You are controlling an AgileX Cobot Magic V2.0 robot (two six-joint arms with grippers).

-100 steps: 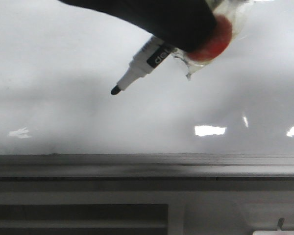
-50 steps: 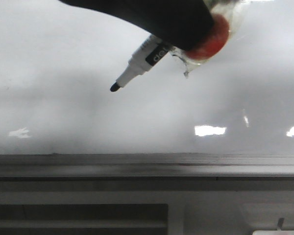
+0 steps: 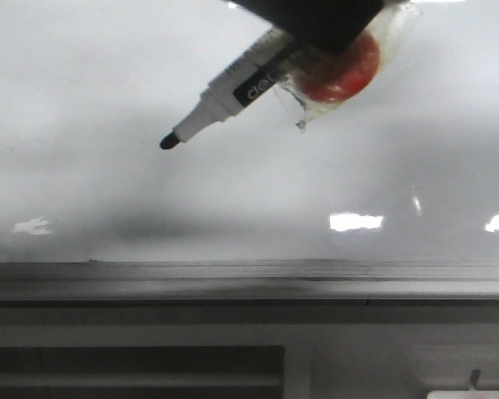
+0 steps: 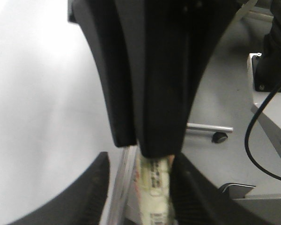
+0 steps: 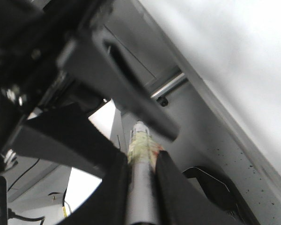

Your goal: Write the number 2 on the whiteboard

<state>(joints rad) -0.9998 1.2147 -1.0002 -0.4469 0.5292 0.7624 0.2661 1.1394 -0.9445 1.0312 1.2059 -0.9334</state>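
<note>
Whiteboard (image 3: 83,66) surface fills the front view and is bare: no stroke of the number 2 shows anywhere on it, only light reflections, so the writing is judged not yet begun and the whole figure is left to draw. At the 12 o'clock edge of that view a dark claw carries the marker (image 3: 233,91), uncapped, its black tip (image 3: 168,143) slanting down toward 8 o'clock; whether the tip touches the board cannot be told. A red blob under clear tape (image 3: 341,71) sits beside the barrel toward 3 o'clock. The grey ledge (image 3: 233,283) runs along the 6 o'clock side, well below the tip. In its wrist view the right gripper (image 5: 140,187) is pinched snugly on the taped barrel. The left gripper (image 4: 145,197) has a pale labelled cylinder (image 4: 154,187) between its fingers, but whether they press on it cannot be told.
</note>
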